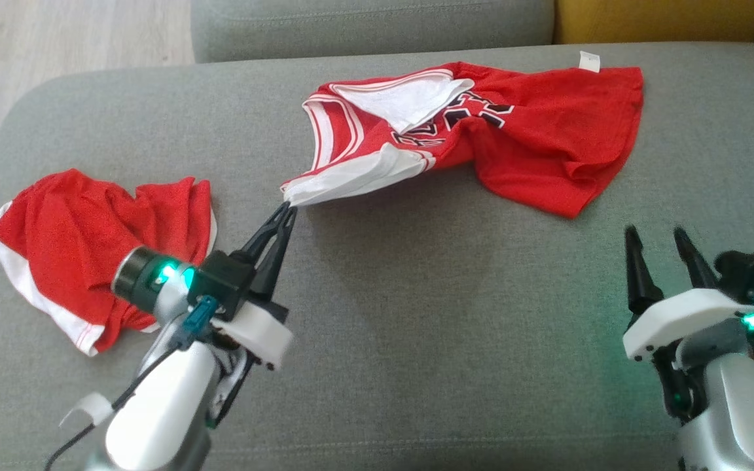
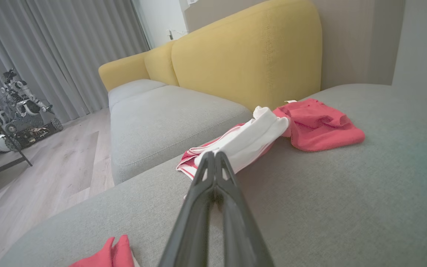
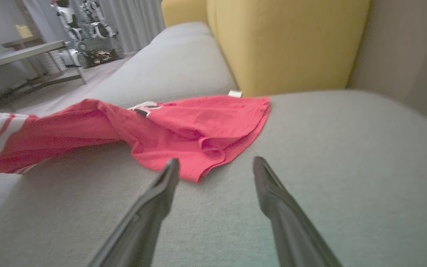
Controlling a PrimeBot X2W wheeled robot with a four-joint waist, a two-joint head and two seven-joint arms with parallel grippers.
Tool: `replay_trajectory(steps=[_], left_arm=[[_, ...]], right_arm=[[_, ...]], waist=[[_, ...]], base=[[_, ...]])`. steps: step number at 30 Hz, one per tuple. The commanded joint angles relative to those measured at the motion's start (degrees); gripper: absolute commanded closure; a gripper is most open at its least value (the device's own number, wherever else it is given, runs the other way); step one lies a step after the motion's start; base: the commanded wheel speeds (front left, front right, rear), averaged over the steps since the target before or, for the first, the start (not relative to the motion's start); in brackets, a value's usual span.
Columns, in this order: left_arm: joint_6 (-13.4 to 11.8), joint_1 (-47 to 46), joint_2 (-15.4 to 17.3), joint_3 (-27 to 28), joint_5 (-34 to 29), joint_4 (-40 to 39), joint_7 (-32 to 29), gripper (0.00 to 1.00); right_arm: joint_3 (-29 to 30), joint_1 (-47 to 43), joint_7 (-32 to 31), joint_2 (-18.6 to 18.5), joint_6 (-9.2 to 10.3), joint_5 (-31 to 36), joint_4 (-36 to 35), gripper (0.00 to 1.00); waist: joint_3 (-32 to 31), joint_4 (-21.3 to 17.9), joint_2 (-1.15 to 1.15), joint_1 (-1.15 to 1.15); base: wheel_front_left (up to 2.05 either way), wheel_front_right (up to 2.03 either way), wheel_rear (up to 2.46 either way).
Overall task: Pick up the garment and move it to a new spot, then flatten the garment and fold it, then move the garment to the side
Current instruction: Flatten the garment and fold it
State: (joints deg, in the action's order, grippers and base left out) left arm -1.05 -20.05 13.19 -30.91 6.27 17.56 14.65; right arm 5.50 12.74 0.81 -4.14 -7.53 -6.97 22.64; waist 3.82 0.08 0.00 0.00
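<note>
Grey seat cushion (image 1: 416, 314) stretches out from the yellow backrest (image 1: 665, 19), and the red jersey (image 1: 547, 131) lies crumpled on it just in front of that backrest. Red shorts (image 1: 89, 229) sit well away from the backrest. The left gripper (image 1: 288, 210), farther from the backrest than the jersey, is clamped on the jersey's white edge. The right gripper (image 1: 655, 232), equally far out, stands spread and empty. On so thin a pinch, a pull may slip the cloth free or drag it bunched. The head view gives the black lettering. The left wrist view gives the raised white fold at the fingertips.
</note>
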Motion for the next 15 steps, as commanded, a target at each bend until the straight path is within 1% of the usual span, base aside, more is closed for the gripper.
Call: replay_trajectory(steps=[1,4,7,9,15], left_arm=[[-0.45,-2.41,0.07,2.18,0.84,-2.42,0.35,1.0],[-0.89,-3.27,-0.96,2.55,1.03,-3.0,0.35,1.0],[-1.06,-4.48,-1.86,2.83,1.06,-3.41,0.35,1.0],[-1.06,-5.28,-2.4,2.94,1.05,-3.56,0.35,1.0],[-0.72,-7.3,-3.79,3.06,0.81,-3.78,0.35,1.0]], right_arm=[[-0.76,3.22,-2.36,0.53,0.04,-3.34,0.17,0.0],[-0.45,7.28,-5.27,0.91,0.04,-6.75,4.0,0.0],[-0.06,11.48,-6.83,1.03,0.04,-8.05,8.25,0.0],[0.08,14.04,-7.18,0.92,0.04,-8.06,11.06,0.0],[1.04,19.68,-6.42,-1.07,0.04,-5.67,19.54,0.0]], waist=[[1.41,1.07,0.0,0.0],[3.15,1.82,0.0,0.0],[4.87,2.78,0.0,0.0],[6.01,3.54,0.0,0.0],[8.81,5.65,0.0,0.0]], base=[[0.0,0.0,0.0],[0.0,0.0,0.0],[0.0,0.0,0.0],[0.0,0.0,0.0],[0.0,0.0,0.0]])
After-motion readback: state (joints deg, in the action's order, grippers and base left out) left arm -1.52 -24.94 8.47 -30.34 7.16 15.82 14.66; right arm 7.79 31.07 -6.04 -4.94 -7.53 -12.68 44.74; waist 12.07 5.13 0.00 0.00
